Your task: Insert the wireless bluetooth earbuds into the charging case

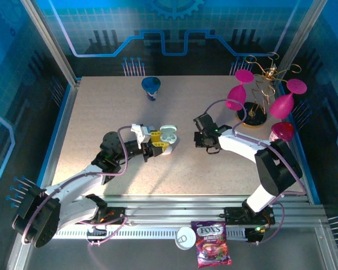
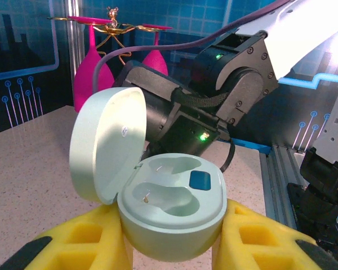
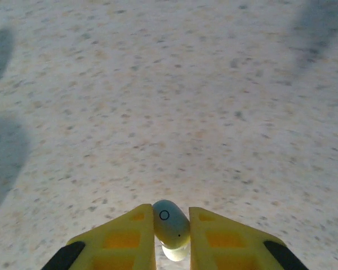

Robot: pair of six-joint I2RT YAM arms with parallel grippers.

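Note:
My left gripper (image 1: 158, 142) is shut on the charging case (image 1: 168, 134), a pale mint pebble held near the table's middle. In the left wrist view the case (image 2: 172, 211) sits between yellow fingers (image 2: 96, 239) with its lid (image 2: 107, 149) hinged open to the left. Both wells are empty, and a blue patch (image 2: 200, 180) lies beside them. To the right of the case, my right gripper (image 1: 205, 139) is low over the table. In the right wrist view that gripper (image 3: 172, 225) is shut on one small pale earbud (image 3: 170, 222) marked with a tiny circle. The other earbuds are out of view.
A blue funnel-shaped object (image 1: 151, 85) stands at the back of the table. At the back right, a gold rack (image 1: 259, 95) holds pink glasses. A candy bag (image 1: 213, 250) and a white lid (image 1: 185, 237) lie on the front rail. The right arm (image 2: 231, 84) looms just behind the case.

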